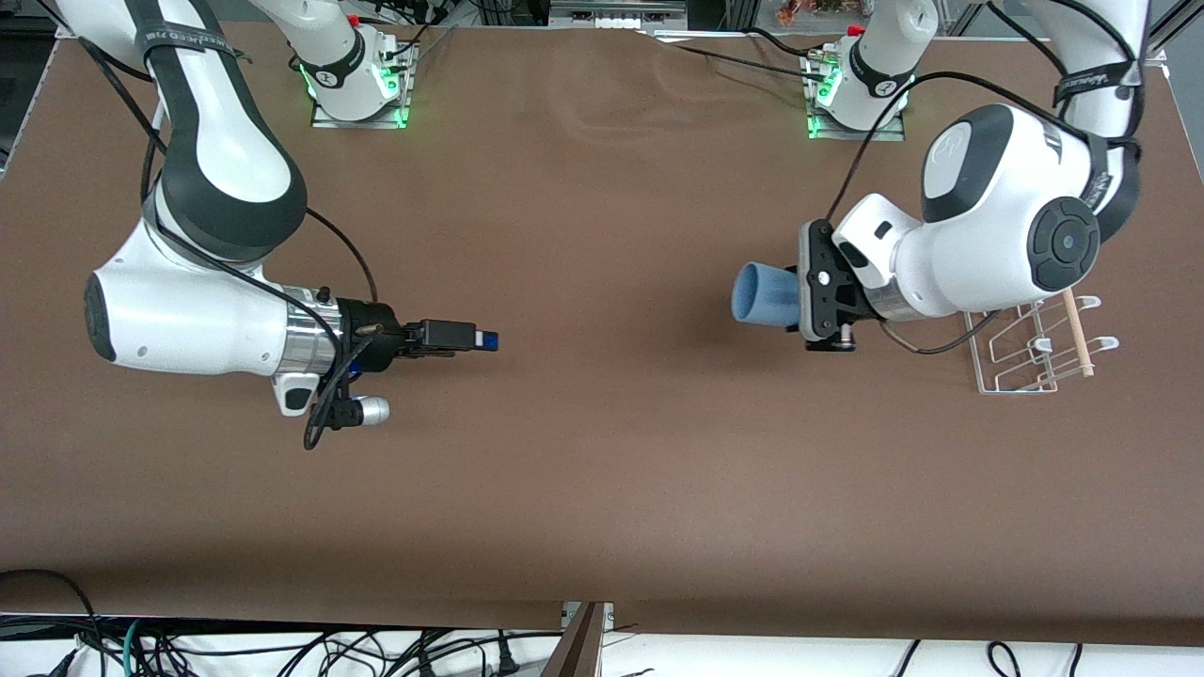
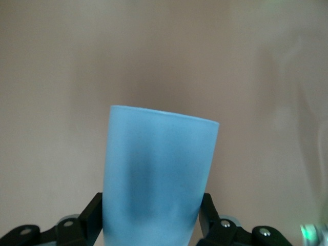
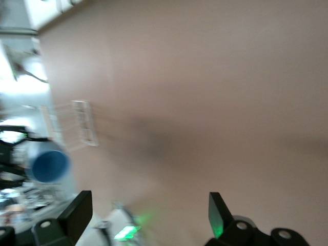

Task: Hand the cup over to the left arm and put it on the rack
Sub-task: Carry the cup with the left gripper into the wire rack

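Looking at the lower half of the front view, I see mostly the bare brown table (image 1: 602,489). Up a bit, at the middle left of the frame, the right gripper (image 1: 475,339) hangs over the table with nothing in it. In the right wrist view its two fingers (image 3: 77,207) stand wide apart, so it has let go and this arm is moving away. At the middle right of the front view the left gripper (image 1: 816,301) has the cup (image 1: 762,294), pinched near its narrow end. In the left wrist view the cup (image 2: 159,179) fills the lower middle of the frame, and a black finger (image 2: 92,215) presses on each side of it. The cup lies on its side up in the air, its open mouth pointing toward the middle of the table. The rack (image 1: 1030,353) sits on the table at the right of the frame, at the left arm's end, partly hidden under the arm's big white wrist. So I think the hand-over is done and the step now is to get the cup onto the rack. To do it well, the left arm should swing slowly over the rack, turn the cup mouth down, line it up with a prong, lower it gently, and only then open. A fast swing could make the smooth cup slip.
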Available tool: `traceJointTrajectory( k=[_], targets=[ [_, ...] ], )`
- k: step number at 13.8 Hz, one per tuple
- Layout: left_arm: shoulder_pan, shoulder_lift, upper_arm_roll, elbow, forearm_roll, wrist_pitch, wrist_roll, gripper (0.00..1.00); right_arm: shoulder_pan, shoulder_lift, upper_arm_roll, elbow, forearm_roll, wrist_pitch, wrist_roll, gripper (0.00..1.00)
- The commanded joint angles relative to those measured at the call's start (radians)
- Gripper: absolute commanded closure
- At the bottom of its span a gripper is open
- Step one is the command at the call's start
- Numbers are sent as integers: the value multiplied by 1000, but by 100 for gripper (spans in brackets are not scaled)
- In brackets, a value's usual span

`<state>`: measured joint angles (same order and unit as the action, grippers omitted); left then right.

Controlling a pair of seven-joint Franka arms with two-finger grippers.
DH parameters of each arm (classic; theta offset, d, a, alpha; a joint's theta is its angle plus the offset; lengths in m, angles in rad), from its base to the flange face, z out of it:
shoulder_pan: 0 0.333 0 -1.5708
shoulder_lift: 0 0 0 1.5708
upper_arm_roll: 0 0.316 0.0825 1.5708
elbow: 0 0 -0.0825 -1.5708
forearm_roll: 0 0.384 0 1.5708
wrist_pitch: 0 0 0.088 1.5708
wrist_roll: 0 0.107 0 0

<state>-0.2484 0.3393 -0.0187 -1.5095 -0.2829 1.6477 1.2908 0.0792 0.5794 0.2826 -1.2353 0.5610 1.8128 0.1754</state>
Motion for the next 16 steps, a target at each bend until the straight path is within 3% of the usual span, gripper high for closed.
traceJointTrajectory(
  k=[1, 4, 8, 11, 15, 16],
  targets=[
    [12, -23, -4, 31, 172, -104, -45, 88, -38, -24, 4, -3, -139, -84, -71, 0],
    [9, -23, -7, 51, 408, -204, -145, 88, -49, -47, -28, -3, -315, -139, -171, 0],
    [3, -5, -14, 40, 701, -284, -200, 87, -53, -93, -77, -26, -449, -148, -178, 0],
    [3, 44, -9, 40, 925, -311, -231, 87, -71, -197, -86, -102, -555, -150, -177, 0],
    [-5, 188, -9, 34, 1167, -408, -439, 88, -96, -340, -164, -162, -564, -150, -177, 0],
    [-3, 232, -9, 14, 1235, -460, -467, 93, -96, -369, -175, -180, -584, -150, -177, 0]
  ],
)
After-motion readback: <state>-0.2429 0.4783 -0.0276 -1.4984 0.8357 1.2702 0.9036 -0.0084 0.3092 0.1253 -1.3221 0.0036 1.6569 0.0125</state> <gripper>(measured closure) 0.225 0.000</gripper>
